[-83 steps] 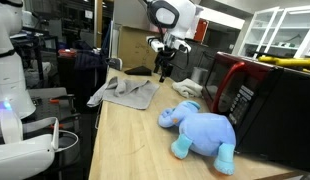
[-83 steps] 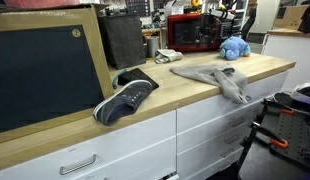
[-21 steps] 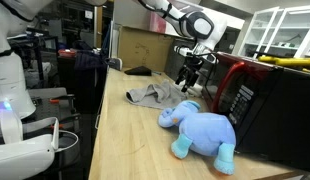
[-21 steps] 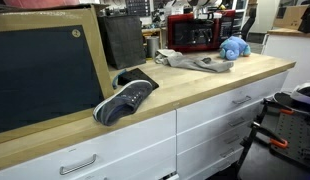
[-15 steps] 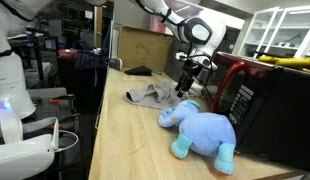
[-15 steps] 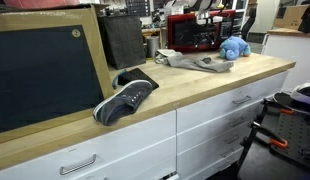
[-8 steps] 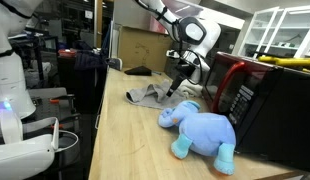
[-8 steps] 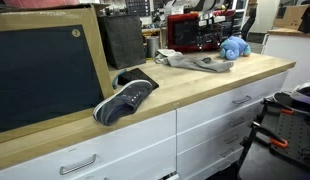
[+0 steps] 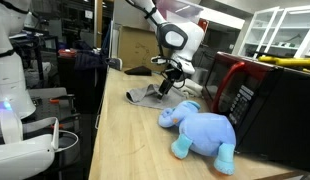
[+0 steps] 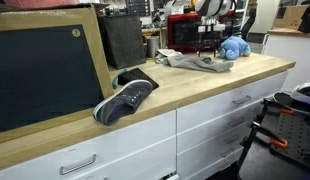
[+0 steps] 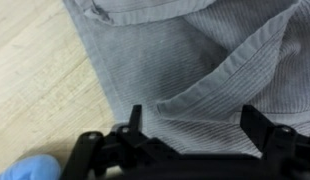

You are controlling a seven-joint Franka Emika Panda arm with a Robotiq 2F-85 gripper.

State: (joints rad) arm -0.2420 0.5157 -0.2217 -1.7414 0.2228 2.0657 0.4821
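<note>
A crumpled grey cloth (image 9: pixel 148 94) lies bunched on the wooden countertop (image 9: pixel 135 140); it also shows in an exterior view (image 10: pixel 195 63). My gripper (image 9: pixel 164 86) hangs just above the cloth's right part. In the wrist view the grey cloth (image 11: pixel 185 60) fills most of the picture, with a fold running between my two spread fingers (image 11: pixel 192 115). The jaws are open and hold nothing. A blue stuffed elephant (image 9: pixel 200 129) lies on the counter in front of the gripper; a bit of it shows at the wrist view's lower left (image 11: pixel 30 168).
A red microwave (image 9: pixel 255 95) stands beside the elephant. A dark shoe (image 10: pixel 125 97) lies on the counter's other end, next to a large chalkboard frame (image 10: pixel 45 70). A dark object (image 9: pixel 139 70) sits behind the cloth. Drawers (image 10: pixel 215 120) run below the counter.
The cloth was dragged from a spread-out state into a bunch near the elephant. In the last second my gripper has stayed open and moved down toward the cloth, away from the microwave.
</note>
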